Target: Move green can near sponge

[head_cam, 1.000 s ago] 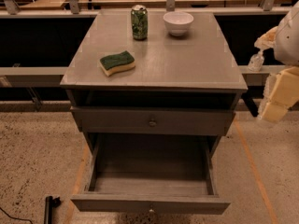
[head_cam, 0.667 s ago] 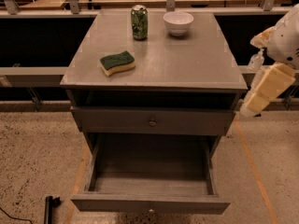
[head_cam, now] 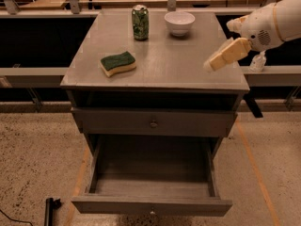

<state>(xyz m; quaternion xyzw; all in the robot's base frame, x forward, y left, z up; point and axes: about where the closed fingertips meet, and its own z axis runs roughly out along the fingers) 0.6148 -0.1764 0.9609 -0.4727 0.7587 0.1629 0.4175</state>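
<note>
Camera view. Gripper (head_cam: 214, 62) hangs above the right front part of the cabinet top (head_cam: 169, 55), well to the right of the green can (head_cam: 140, 22) and nearer the front edge than the can is. It points down and to the left, toward the can's side of the top. Whether it is open or closed: open. It has hold of nothing; the can stands free. The white arm (head_cam: 275, 20) comes in behind it from the right of the can, past the cabinet's right edge.

White bowl (head_cam: 179, 22): just right of the can, same back row, a clear gap between them. It lies between the gripper and the can.

Green can: upright at the back of the top, left of centre, silver lid up.

Sponge (head_cam: 118, 63): in front of the can and slightly to its left, flat, dark side up, well apart from the can.

Below the can's level: upper drawer (head_cam: 153, 123) closed, lower drawer (head_cam: 150, 182) pulled out.

Step in hand, as I judge it: the approach; no grasp made yet.

Next move calls for: reach back and left to the can, passing the bowl without knocking it, and take the can by its sides. Then carry it forward and set it upright beside the sponge.
</note>
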